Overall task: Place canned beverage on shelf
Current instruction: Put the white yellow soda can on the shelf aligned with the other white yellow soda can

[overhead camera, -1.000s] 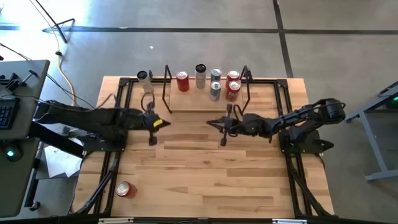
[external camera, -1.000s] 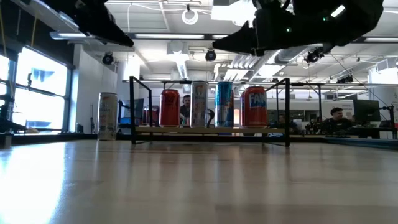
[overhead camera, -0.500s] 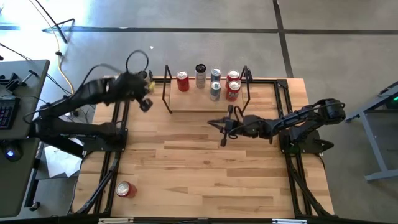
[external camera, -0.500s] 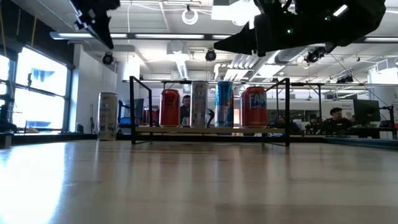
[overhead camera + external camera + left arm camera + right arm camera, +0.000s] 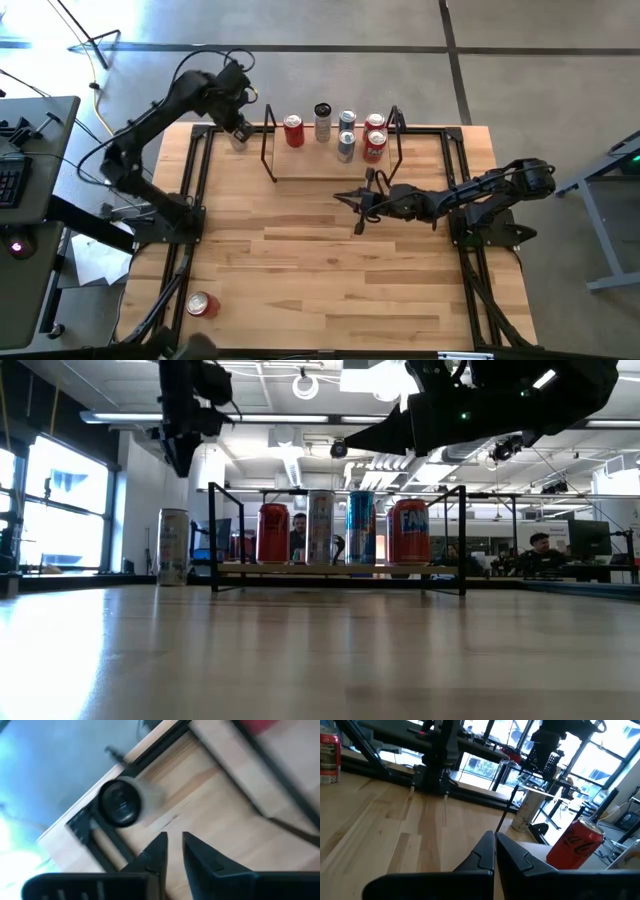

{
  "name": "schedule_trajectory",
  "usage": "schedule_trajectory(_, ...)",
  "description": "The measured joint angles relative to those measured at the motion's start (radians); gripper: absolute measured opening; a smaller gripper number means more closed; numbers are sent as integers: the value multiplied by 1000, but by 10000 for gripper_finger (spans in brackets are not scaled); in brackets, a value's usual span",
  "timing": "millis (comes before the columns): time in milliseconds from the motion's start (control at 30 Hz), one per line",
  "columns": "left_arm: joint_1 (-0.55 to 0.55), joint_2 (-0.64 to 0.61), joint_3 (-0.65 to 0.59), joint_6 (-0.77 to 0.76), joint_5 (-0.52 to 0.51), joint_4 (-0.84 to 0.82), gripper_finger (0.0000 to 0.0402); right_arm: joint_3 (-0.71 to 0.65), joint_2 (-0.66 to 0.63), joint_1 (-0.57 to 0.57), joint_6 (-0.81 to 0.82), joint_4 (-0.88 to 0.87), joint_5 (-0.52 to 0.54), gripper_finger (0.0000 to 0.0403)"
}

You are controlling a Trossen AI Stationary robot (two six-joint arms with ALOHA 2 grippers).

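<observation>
Cans (image 5: 345,134), six of them, already stand on the shelf (image 5: 330,165). Beside its left end a silver can (image 5: 173,547) waits on the table (image 5: 330,270); above it hovers the left gripper (image 5: 172,851), fingers slightly apart and empty. Near the shelf's front, the right gripper (image 5: 360,210) has its fingers together.

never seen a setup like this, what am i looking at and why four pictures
Two dark robot arms work at a light wooden table. One camera looks straight down, one sits at tabletop height, and one rides on each wrist. At the far edge stands a low wooden shelf with black rod ends carrying several cans. A tall silver can stands on the table beside it, and a red can lies near the front corner. The left gripper hovers above the silver can, fingers slightly apart, holding nothing. The right gripper waits shut mid-table, empty.
</observation>
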Motion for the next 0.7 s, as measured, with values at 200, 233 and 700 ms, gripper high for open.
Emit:
schedule_trajectory(200, 45, 93, 21, 12, -69, -41, 116, 0, 0, 0, 0, -40, 0, 0)
schedule_trajectory(233, 49, 102, 21, 12, -78, -41, 129, 0, 0, 0, 0, -46, 0, 0)
schedule_trajectory(700, 148, 149, 21, -10, -52, 11, 276, 0, 0, 0, -19, -86, -16, 0)
